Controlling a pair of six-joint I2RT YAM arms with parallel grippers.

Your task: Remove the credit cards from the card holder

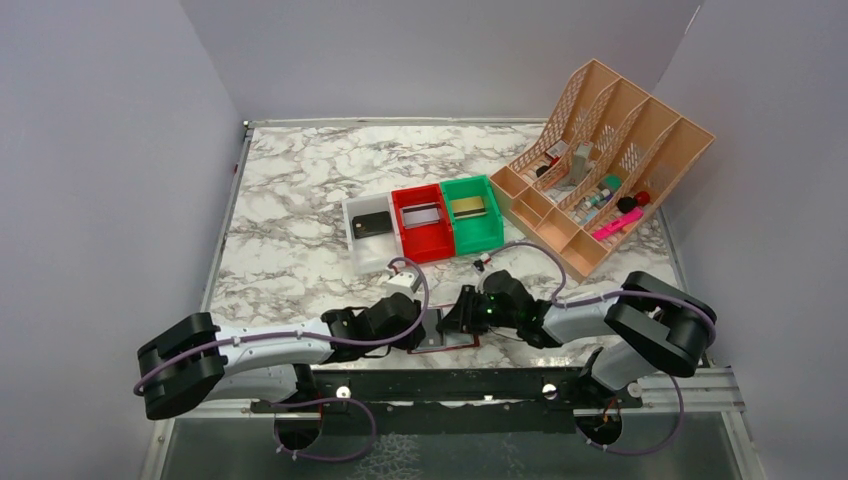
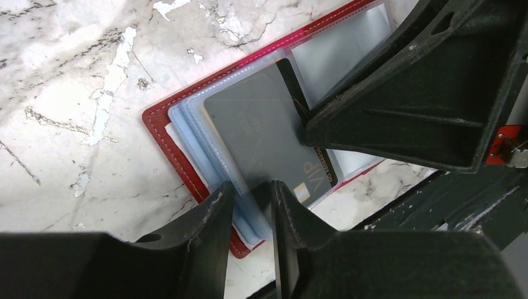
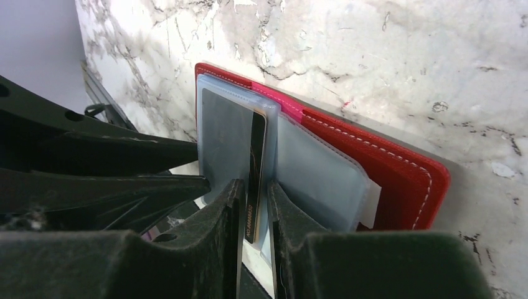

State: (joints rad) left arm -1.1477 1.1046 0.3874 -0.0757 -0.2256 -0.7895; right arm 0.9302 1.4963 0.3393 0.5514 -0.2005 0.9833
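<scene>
The card holder (image 3: pixel 389 168) lies open and flat on the marble worktop (image 1: pixel 300 200). It is on the near side of the red bin (image 1: pixel 425 243), well apart from it and close to the arms. Its red cover faces down and its light-blue pockets (image 2: pixel 188 124) face up. A dark grey card (image 2: pixel 258 134) with the letters VIP lies inside one pocket. The left tool (image 2: pixel 250 190) comes in from the left side of the red bin, and its two fingers are closing around the edge of the blue pockets, not yet pinching them. The right tool (image 3: pixel 254 185) comes in from the other side, and its fingers sit on each side of the grey card's edge with only a thin gap. I cannot tell if it is squeezing the card. A black card (image 1: pixel 371 222) lies in the white bin (image 1: pixel 372 255), which touches the red bin on the left. A silver card (image 1: pixel 422 215) lies in the red bin itself. A gold card (image 1: pixel 468 206) lies in the green bin (image 1: pixel 478 235), which touches the red bin on the right. Farther right of the red bin stands a peach rack (image 1: pixel 640 130) with small things in it.
</scene>
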